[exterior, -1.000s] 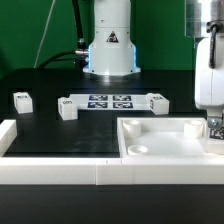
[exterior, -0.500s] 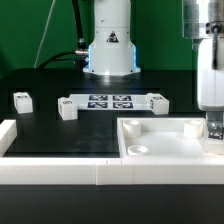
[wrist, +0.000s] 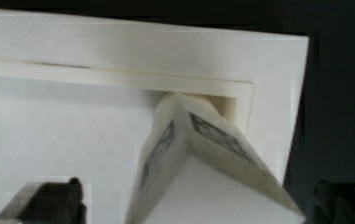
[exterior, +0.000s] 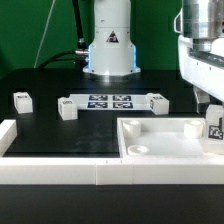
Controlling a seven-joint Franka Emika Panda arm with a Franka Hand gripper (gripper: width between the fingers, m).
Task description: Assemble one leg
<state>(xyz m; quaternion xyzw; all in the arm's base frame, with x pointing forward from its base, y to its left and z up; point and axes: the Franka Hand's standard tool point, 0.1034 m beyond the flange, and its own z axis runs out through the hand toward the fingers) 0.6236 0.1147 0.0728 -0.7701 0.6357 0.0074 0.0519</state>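
One leg (exterior: pixel 215 128), a stubby white block with a tag, stands upright in the near right corner of the large white panel (exterior: pixel 160 143). In the wrist view the leg (wrist: pixel 200 145) stands beside the panel's raised rim (wrist: pixel 138 75). My gripper (exterior: pixel 207 104) hangs just above it. Its fingers (wrist: pixel 49 203) are spread wide on either side of the leg, with gaps on both sides, so my gripper (wrist: pixel 195 205) is open and empty. Three more legs lie on the black table: one (exterior: pixel 22 99), another (exterior: pixel 67 108) and a third (exterior: pixel 157 100).
The marker board (exterior: pixel 110 101) lies at the back, in front of the robot's base (exterior: pixel 110 45). A white rail (exterior: pixel 50 170) runs along the table's front edge and turns up at the exterior view's left.
My gripper has opened around the leg at the panel's right corner. The leg stays in the corner with its tag now showing. The other legs have not moved.
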